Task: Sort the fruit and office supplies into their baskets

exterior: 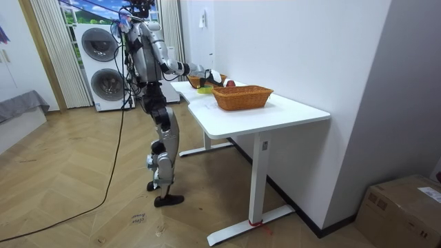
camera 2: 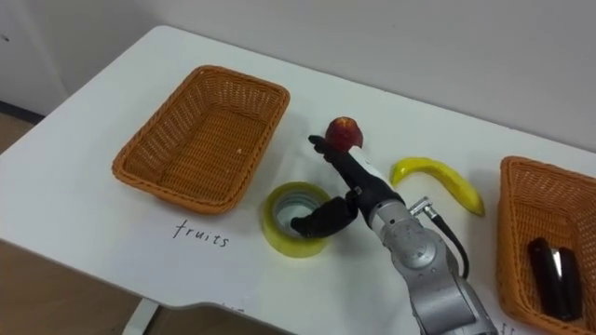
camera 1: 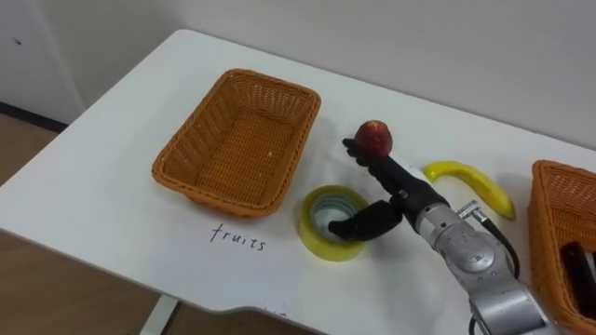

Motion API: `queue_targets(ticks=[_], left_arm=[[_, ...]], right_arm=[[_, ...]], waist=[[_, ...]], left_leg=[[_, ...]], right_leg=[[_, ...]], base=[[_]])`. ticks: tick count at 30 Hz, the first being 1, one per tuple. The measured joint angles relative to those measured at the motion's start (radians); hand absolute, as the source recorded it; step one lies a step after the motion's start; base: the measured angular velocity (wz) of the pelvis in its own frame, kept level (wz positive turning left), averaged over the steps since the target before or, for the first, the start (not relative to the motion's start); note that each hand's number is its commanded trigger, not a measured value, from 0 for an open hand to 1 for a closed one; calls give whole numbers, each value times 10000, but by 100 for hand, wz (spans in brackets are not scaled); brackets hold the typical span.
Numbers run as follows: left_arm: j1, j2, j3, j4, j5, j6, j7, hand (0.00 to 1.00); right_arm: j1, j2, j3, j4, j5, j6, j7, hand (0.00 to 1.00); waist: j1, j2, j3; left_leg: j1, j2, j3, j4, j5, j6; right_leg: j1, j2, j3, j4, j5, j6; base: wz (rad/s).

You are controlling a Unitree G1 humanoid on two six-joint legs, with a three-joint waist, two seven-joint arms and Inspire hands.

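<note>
A red apple (camera 1: 374,137) stands on the white table (camera 1: 112,195), right of the empty wicker basket (camera 1: 179,170) that has "fruits" handwritten in front of it. My right hand (camera 1: 399,184) reaches in from the lower right, open, its straight fingers held in front of the apple. Its thumb hangs over a yellow tape roll (camera 1: 311,229) lying flat near the front edge. A banana (camera 1: 473,182) lies right of the hand. In the room view I stand at the table's long side with one arm stretched over it.
A second wicker basket (camera 1: 549,244) sits at the right edge with a dark object (camera 2: 549,268) inside. The table's front edge runs close below the tape roll. In the room view, washing machines (exterior: 105,65) stand behind me.
</note>
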Motion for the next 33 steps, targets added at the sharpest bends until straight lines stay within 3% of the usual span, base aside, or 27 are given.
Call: queue_targets(ticks=[9, 21, 33], left_arm=[[-1, 30, 5, -35, 36, 29, 97, 0], [-24, 187, 4, -129, 41, 272, -41, 0], [-88, 218, 4, -129, 103, 483, -155, 0]], right_arm=[[-114, -6, 65, 26, -227, 220, 539, 0], [-748, -5, 96, 650, -573, 493, 1821, 0], [-970, 0, 269, 627, -1787, 857, 2366, 0]], waist=[[23, -118, 41], [43, -336, 16], [268, -352, 15]], left_leg=[[-31, -2, -1, 0, -3, 1], [-16, 3, -3, 53, -2, -1], [-22, -1, 2, 152, -4, 3]], right_leg=[[-35, 13, 7, -8, 3, 5], [-3, 21, 67, 8, 6, 9], [27, 7, 65, 32, 23, 25]], base=[[0], [0], [0]])
